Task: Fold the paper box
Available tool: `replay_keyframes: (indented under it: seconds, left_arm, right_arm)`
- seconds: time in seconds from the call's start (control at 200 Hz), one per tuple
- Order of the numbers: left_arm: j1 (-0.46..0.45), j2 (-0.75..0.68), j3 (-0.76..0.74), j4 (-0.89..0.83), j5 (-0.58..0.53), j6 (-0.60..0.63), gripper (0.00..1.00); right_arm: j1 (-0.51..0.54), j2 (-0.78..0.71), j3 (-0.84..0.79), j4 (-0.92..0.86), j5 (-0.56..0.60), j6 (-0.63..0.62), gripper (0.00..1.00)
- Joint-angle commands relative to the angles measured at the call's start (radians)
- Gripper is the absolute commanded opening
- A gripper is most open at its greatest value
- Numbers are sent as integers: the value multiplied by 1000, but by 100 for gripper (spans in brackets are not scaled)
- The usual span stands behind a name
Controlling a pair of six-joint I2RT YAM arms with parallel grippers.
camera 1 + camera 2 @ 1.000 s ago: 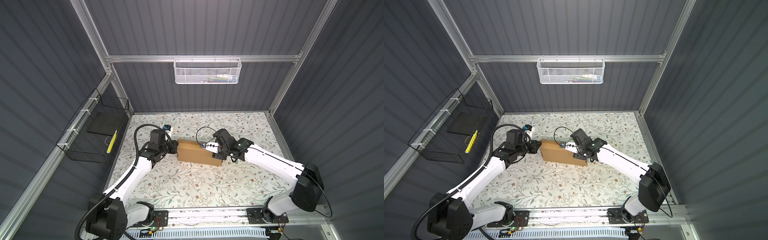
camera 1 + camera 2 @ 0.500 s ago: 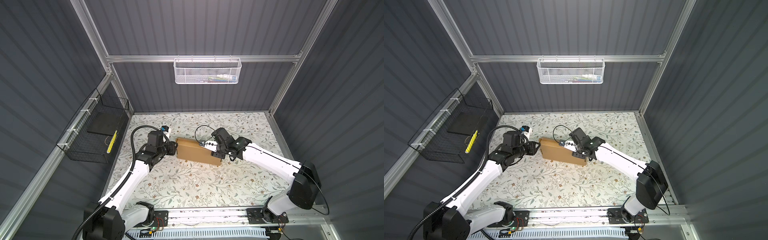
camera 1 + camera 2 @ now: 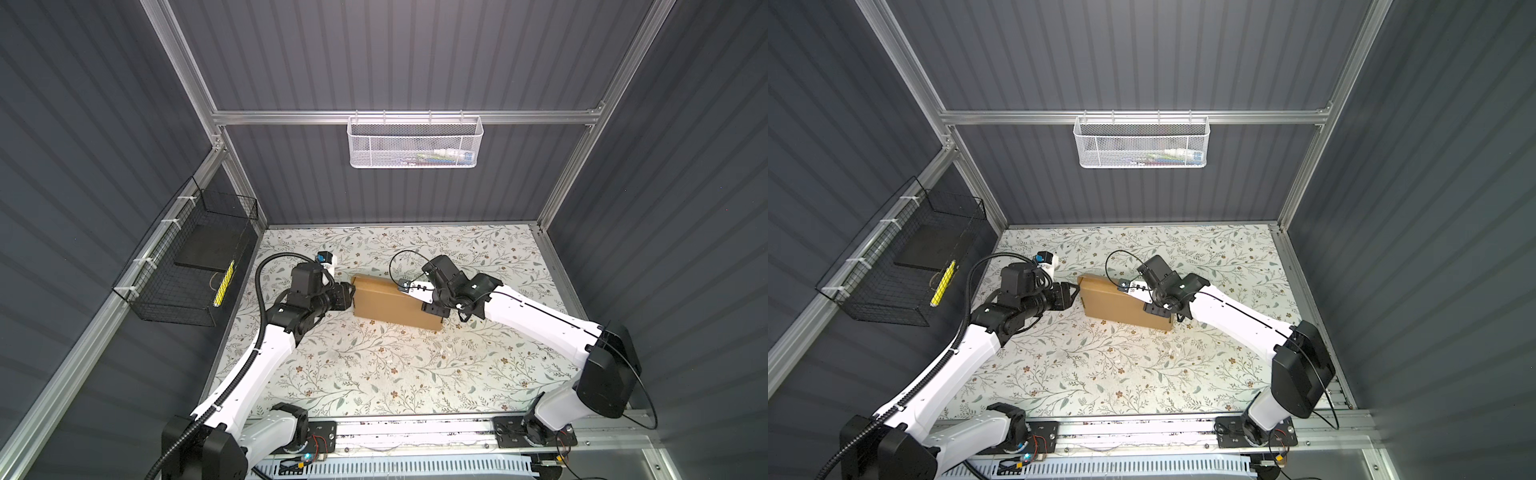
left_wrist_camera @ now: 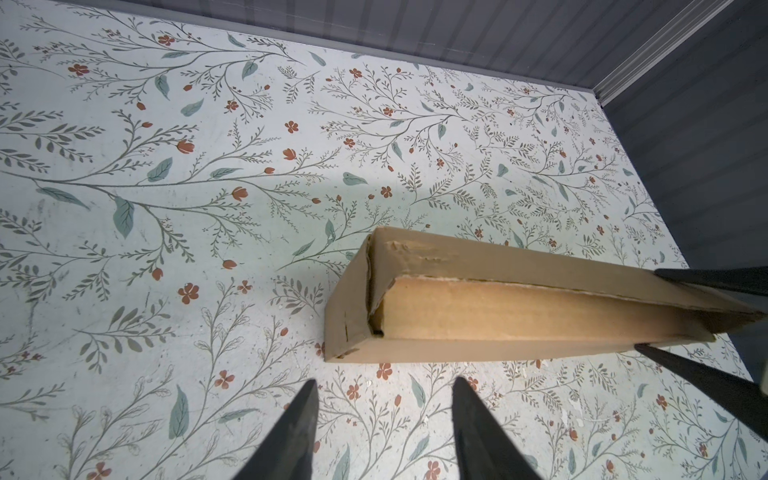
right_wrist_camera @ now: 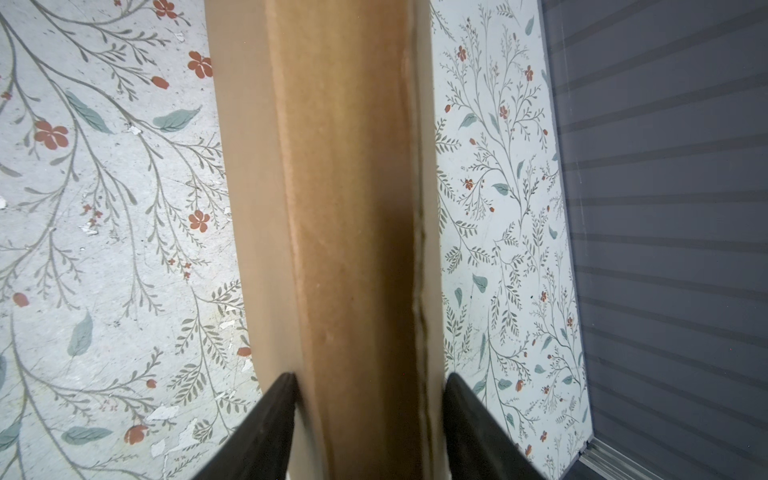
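Observation:
The paper box (image 3: 390, 301) (image 3: 1117, 303) is a closed brown cardboard mailer held up above the floral table, seen in both top views. My right gripper (image 3: 419, 297) (image 5: 368, 378) is shut on the box's right end, one finger pressed against each broad face (image 5: 357, 208). My left gripper (image 3: 351, 293) (image 4: 384, 386) stands open just off the box's left end, with only the table between its fingers. In the left wrist view the box (image 4: 498, 307) shows a dented, slightly gaping corner, and the right gripper's fingers (image 4: 706, 382) clamp its far end.
A white mesh basket (image 3: 415, 143) hangs on the back wall. A black wire basket (image 3: 187, 266) hangs on the left wall beside the left arm. Grey walls close in the table on three sides, and the arms' rail (image 3: 415, 428) runs along the front.
My left gripper has opened and drawn back a little from the box's left end. The right gripper has kept its hold on the box, which has barely shifted.

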Motion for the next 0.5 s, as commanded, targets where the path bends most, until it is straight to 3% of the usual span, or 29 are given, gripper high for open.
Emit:
replay_keyframes:
  seconds: [0.0, 0.185, 0.495]
  left_arm:
    - [37, 5, 35, 20, 60, -42, 56]
    - [129, 10, 23, 93, 180, -102, 57]
    - [138, 97, 13, 212, 288, -167, 59]
  right_arm:
    - [6, 8, 13, -24, -4, 22, 57]
    - [11, 15, 18, -24, -2, 24, 56]
    - [19, 29, 30, -23, 3, 24, 56]
